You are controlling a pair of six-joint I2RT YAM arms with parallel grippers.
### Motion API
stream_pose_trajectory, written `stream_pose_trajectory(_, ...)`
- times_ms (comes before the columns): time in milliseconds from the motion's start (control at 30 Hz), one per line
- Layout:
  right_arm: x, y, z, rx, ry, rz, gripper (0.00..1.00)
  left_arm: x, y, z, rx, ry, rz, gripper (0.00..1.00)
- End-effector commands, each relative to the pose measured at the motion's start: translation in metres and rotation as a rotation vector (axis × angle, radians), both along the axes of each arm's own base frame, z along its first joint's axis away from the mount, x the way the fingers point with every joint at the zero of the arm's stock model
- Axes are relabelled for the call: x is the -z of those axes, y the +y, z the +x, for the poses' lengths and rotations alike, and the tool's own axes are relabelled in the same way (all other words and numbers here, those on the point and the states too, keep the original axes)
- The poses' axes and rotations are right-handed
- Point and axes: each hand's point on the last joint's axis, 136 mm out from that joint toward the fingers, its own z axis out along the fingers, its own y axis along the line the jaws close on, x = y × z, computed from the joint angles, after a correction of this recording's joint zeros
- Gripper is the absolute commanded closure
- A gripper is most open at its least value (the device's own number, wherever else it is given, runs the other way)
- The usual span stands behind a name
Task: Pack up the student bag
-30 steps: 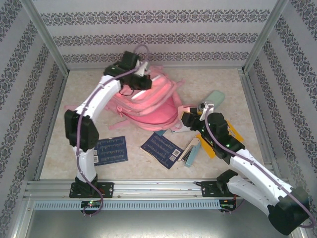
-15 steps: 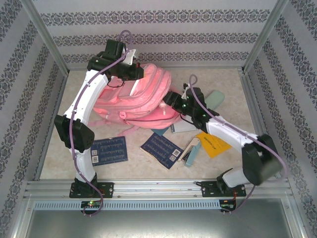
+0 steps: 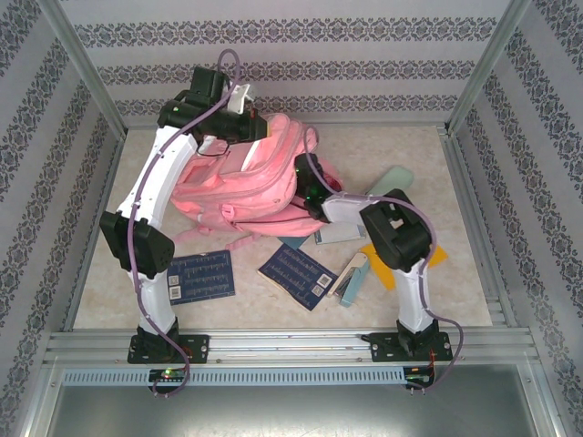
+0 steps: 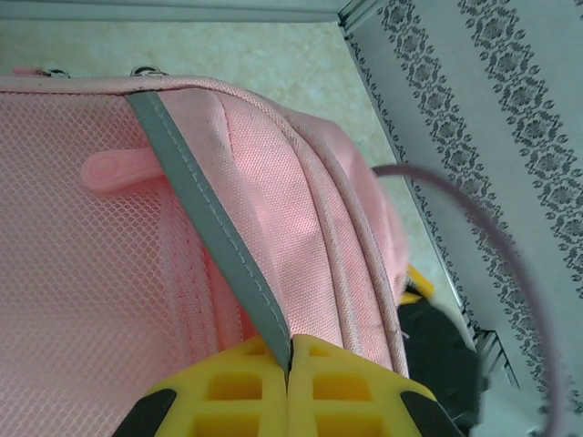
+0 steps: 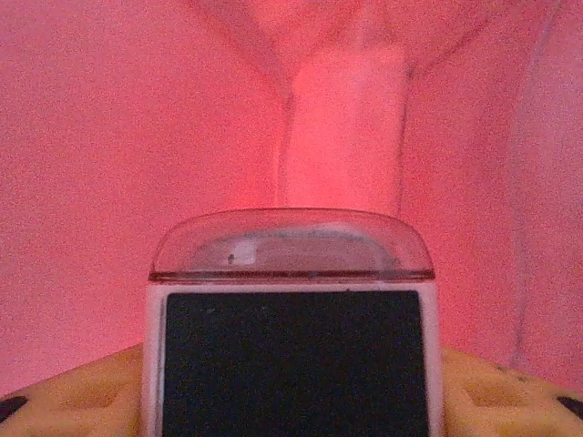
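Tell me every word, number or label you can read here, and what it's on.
No text is legible.
Left blue booklet: white print rows, too small to read.
Middle blue booklet: white print and a label, too small to read.
Student bag: no lettering seen.
Gadget: dark blank face, no text.

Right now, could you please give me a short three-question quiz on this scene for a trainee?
1. True or false: the left gripper is open above the student bag.
2. The right gripper holds: A) a water bottle, B) a small dark-faced gadget, C) nothing?
3. Fill in: the gadget sits ___ the bag.
Key: 1 false, it is shut on the bag's fabric; 2 B; 3 inside.
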Motion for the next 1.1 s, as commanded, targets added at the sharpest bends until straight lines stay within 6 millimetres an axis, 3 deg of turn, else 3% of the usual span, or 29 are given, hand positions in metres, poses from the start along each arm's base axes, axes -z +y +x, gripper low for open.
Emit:
stream_pose_trajectory(0,-0.024,0.047,-0.009,-0.035,-0.079,0.041,0.53,-0.062,-0.015,0.007,0.067,-0.184,-0.133,1.0)
stream_pose_trajectory(100,-0.016,0.065,-0.009,-0.023,-0.111,0.009,0.22,-0.058,-0.012,0.01,0.063,-0.173,-0.134,1.0)
stream_pose_trajectory(200,-0.016,0.055,-0.005,0.029,-0.137,-0.02,0.02,-0.057,-0.003,0.016,0.043,-0.163,-0.149,1.0)
stream_pose_trajectory(567,-0.054,-0.018,-0.023,0.128,-0.286,-0.062,0.02,-0.045,0.043,0.04,-0.063,-0.107,-0.21,1.0)
stream_pose_trajectory(733,-0.071,-0.058,-0.034,0.189,-0.36,-0.03,0.02,-0.028,0.044,0.041,-0.073,-0.074,-0.224,1.0)
stream_pose_trajectory(933,-0.082,-0.113,-0.042,0.259,-0.308,-0.056,0.02,-0.003,0.043,0.038,-0.086,-0.038,-0.252,1.0)
stream_pose_trajectory(1067,-0.097,-0.13,-0.057,0.223,-0.362,-0.117,0.02,0.011,0.041,0.032,-0.082,-0.009,-0.277,1.0)
